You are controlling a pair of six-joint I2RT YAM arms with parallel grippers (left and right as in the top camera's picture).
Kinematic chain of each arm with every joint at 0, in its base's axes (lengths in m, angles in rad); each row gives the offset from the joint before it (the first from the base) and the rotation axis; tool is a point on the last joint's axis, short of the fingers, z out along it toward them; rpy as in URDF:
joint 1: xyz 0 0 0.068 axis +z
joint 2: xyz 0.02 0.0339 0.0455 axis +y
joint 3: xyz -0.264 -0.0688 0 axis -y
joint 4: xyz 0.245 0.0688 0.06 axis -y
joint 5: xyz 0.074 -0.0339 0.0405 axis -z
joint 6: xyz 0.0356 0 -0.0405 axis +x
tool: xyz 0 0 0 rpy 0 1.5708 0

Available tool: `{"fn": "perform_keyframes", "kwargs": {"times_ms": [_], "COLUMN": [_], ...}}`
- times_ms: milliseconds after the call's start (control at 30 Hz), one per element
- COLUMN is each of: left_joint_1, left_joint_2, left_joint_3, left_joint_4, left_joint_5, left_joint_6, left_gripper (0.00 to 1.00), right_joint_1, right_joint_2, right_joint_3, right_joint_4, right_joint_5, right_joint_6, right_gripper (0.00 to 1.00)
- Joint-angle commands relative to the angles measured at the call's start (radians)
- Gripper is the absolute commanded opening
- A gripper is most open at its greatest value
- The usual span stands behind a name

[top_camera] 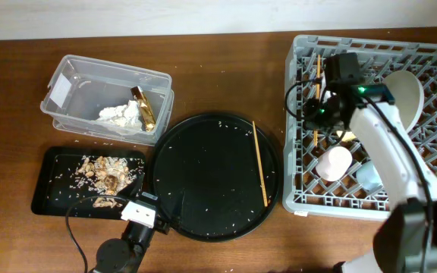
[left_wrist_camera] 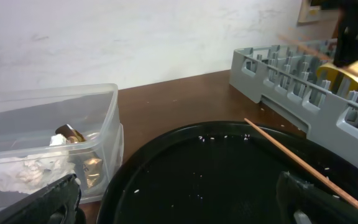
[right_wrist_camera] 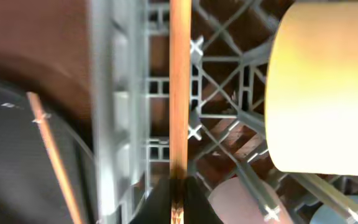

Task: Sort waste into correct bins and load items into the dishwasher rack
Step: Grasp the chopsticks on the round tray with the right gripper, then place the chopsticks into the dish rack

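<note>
My right gripper (top_camera: 317, 112) is over the left part of the grey dishwasher rack (top_camera: 370, 47), shut on a wooden chopstick (top_camera: 318, 76). The right wrist view shows the chopstick (right_wrist_camera: 179, 81) pinched between the fingertips (right_wrist_camera: 178, 200). The second chopstick (top_camera: 259, 163) lies on the round black tray (top_camera: 203, 189). A pale plate (top_camera: 405, 95), a pink cup (top_camera: 334, 163) and a blue cup (top_camera: 370, 176) are in the rack. A yellow bowl (left_wrist_camera: 347, 78) shows in the left wrist view. My left gripper (left_wrist_camera: 179, 205) is open and empty over the round tray's near edge.
The clear tub (top_camera: 74, 80) holds a white tissue (top_camera: 120, 115) and a brown-gold wrapper (top_camera: 144, 108). The shallow black rectangular tray (top_camera: 51, 186) holds food scraps with rice (top_camera: 105, 174). Rice grains are scattered on the round tray.
</note>
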Motion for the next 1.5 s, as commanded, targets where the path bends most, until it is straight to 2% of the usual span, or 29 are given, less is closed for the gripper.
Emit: {"fn": "perform_keyframes", "kwargs": {"times_ms": [0, 100, 267, 433, 600, 633, 700, 867, 1000, 1067, 1167, 1200, 1267, 1300, 1367, 1433, 1467], "left_joint_1": [0.003, 0.003, 0.003, 0.003, 0.003, 0.003, 0.003, 0.003, 0.003, 0.003, 0.003, 0.003, 0.003, 0.003, 0.003, 0.003, 0.003], "left_joint_2": [-0.005, -0.005, -0.005, -0.005, -0.005, -0.005, -0.005, -0.005, -0.005, -0.005, -0.005, -0.005, -0.005, -0.005, -0.005, -0.005, -0.005], "left_joint_3": [-0.006, -0.006, -0.006, -0.006, -0.006, -0.006, -0.006, -0.006, -0.006, -0.006, -0.006, -0.006, -0.006, -0.006, -0.006, -0.006, -0.006], "left_joint_4": [0.002, 0.002, 0.002, 0.002, 0.002, 0.002, 0.002, 0.002, 0.002, 0.002, 0.002, 0.002, 0.002, 0.002, 0.002, 0.002, 0.002], "left_joint_5": [0.008, 0.007, 0.007, 0.008, 0.008, 0.008, 0.008, 0.008, 0.008, 0.008, 0.008, 0.008, 0.008, 0.008, 0.008, 0.008, 0.008], "left_joint_6": [0.012, 0.012, 0.012, 0.011, 0.011, 0.011, 0.012, 0.011, 0.012, 0.012, 0.011, 0.011, 0.011, 0.012, 0.011, 0.011, 0.011], "left_gripper": [0.99, 1.00, 0.99, 0.99, 0.99, 0.99, 0.99, 0.99, 0.99, 0.99, 0.99, 0.99, 0.99, 0.99, 0.99, 0.99, 0.99], "right_joint_1": [0.017, 0.171, 0.411, 0.447, 0.449, 0.449, 0.449, 0.428, 0.288, 0.194, 0.098, 0.095, 0.095, 0.095, 0.095, 0.098, 0.113], "right_joint_2": [0.021, -0.019, -0.008, 0.067, 0.274, 0.305, 0.328, 0.153, -0.122, -0.152, -0.058, -0.011, 0.022, 0.003, -0.071, -0.203, -0.326], "right_joint_3": [-0.011, -0.011, -0.011, -0.031, -0.075, -0.075, -0.075, -0.040, -0.009, -0.009, -0.009, -0.009, -0.009, -0.005, 0.016, 0.026, 0.026], "right_joint_4": [-0.027, -0.052, -0.022, 0.007, 0.064, 0.064, 0.060, 0.010, 0.035, 0.071, 0.086, 0.094, 0.088, 0.077, 0.043, -0.009, -0.058], "right_joint_5": [-0.005, -0.004, 0.111, 0.141, 0.119, 0.120, 0.106, 0.089, 0.167, 0.163, 0.148, 0.149, 0.117, 0.085, 0.020, -0.037, -0.052], "right_joint_6": [0.005, 0.004, 0.005, 0.009, 0.010, 0.029, 0.062, 0.048, 0.031, 0.031, 0.032, 0.031, 0.035, 0.035, 0.034, 0.030, 0.026], "right_gripper": [0.24, 0.36, 0.44, 0.45, 0.44, 0.39, 0.04, 0.04, 0.04, 0.04, 0.05, 0.10, 0.45, 0.51, 0.57, 0.59, 0.61]}}
